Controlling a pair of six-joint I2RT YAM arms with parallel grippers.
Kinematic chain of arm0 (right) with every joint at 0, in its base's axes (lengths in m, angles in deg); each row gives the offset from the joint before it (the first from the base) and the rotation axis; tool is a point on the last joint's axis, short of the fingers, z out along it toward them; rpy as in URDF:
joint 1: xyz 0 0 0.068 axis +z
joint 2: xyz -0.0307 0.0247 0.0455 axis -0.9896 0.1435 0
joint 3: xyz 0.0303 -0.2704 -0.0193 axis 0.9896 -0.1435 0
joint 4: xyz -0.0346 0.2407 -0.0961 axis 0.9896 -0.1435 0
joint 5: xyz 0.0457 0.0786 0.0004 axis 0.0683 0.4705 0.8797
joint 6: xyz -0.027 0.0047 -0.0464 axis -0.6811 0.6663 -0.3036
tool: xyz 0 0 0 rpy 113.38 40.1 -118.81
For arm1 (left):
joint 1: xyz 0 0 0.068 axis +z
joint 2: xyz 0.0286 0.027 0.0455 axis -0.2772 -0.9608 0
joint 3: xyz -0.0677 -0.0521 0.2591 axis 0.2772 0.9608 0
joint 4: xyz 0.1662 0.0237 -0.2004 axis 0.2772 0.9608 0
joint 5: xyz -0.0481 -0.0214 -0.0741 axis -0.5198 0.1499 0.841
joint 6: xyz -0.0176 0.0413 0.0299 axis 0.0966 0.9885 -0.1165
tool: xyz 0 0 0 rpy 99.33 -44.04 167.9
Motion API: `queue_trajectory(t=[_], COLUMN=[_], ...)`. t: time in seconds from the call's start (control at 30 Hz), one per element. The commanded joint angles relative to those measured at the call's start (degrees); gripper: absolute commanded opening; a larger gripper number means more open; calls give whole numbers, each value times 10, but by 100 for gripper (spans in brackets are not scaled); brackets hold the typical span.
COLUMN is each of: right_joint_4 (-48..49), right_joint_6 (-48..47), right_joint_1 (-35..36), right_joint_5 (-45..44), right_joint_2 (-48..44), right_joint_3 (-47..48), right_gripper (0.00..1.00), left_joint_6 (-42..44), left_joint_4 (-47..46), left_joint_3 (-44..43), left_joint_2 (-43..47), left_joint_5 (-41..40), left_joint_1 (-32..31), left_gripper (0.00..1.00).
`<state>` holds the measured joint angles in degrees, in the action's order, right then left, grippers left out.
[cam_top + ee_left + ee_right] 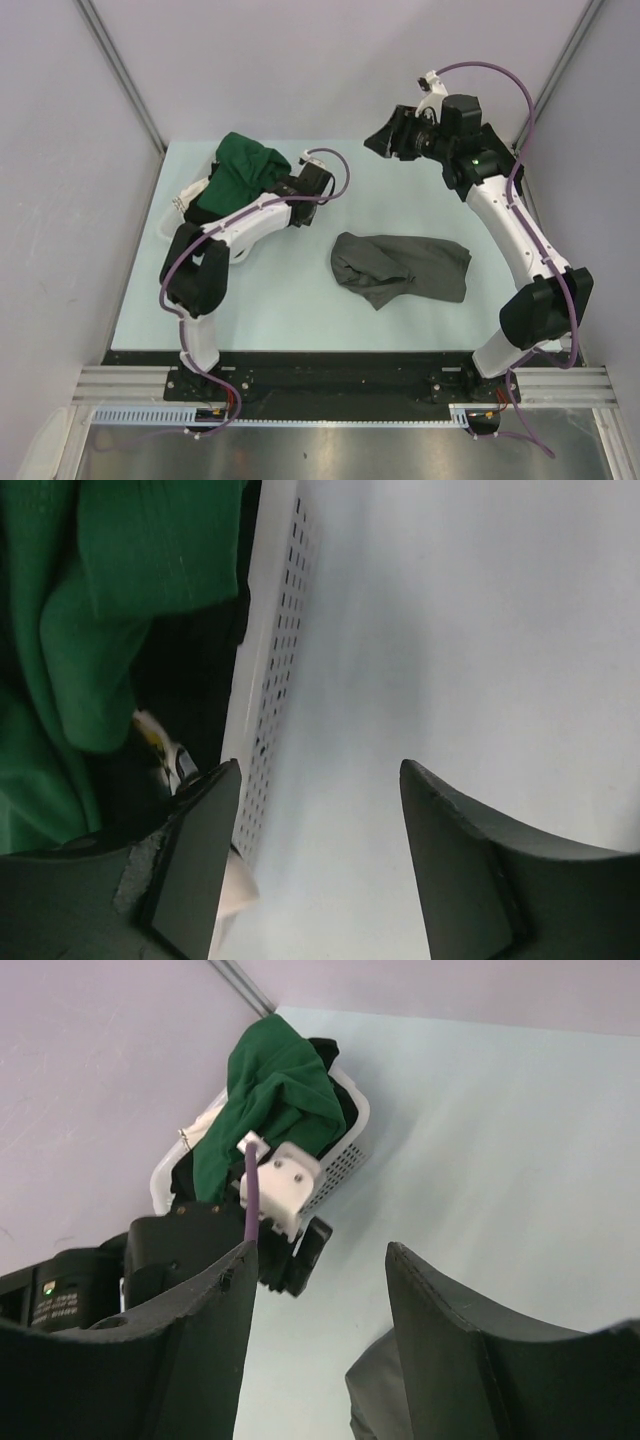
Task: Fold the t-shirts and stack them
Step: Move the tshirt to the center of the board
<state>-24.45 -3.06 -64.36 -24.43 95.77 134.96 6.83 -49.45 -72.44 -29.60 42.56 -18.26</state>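
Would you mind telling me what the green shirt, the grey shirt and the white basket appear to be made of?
Green t-shirt: soft matte knit cloth, probably cotton; it slumps in rounded folds.
Grey t-shirt: similar matte fabric, lying limp and creased.
Basket: likely rigid white plastic, smooth, with regular rows of moulded slots in its wall.
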Motion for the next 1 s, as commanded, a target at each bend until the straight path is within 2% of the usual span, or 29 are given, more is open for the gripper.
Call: queue_trajectory(t=[0.0, 0.2, 0.27, 0.3, 0.33, 0.4, 0.43, 0.5, 0.53, 0.97], right_joint_4=[-24, -29, -29, -28, -29, -29, -28, -29, -31, -44], right_joint_6=[-17, -20, -19, -19, -19, -17, -17, -17, -17, -14], right_joint_1=[-2, -2, -2, -1, -1, -2, -1, -1, -2, -1], right_joint_5=[-1, 3, 3, 6, 6, 10, 10, 13, 13, 18], right_joint_2=[-21, -22, -19, -18, -19, -17, -18, -18, -18, -22], right_joint_3=[-7, -9, -9, -10, -10, -10, -10, -10, -10, -11], right_gripper=[59, 59, 59, 59, 59, 59, 59, 59, 59, 59], left_joint_6=[17, 2, -3, -3, -3, -2, -2, -3, -3, 7], left_joint_4=[30, 58, 64, 65, 67, 72, 79, 86, 92, 104], left_joint_3=[-52, -67, -66, -66, -66, -71, -74, -80, -85, -81], left_joint_2=[-27, -56, -60, -61, -61, -68, -71, -80, -83, -75], left_joint_5=[-38, -65, -57, -51, -45, -27, -24, -21, -23, -43], left_joint_1=[21, 46, 59, 63, 70, 79, 86, 94, 101, 185], left_gripper=[70, 68, 62, 57, 45, 28, 14, 3, 0, 0])
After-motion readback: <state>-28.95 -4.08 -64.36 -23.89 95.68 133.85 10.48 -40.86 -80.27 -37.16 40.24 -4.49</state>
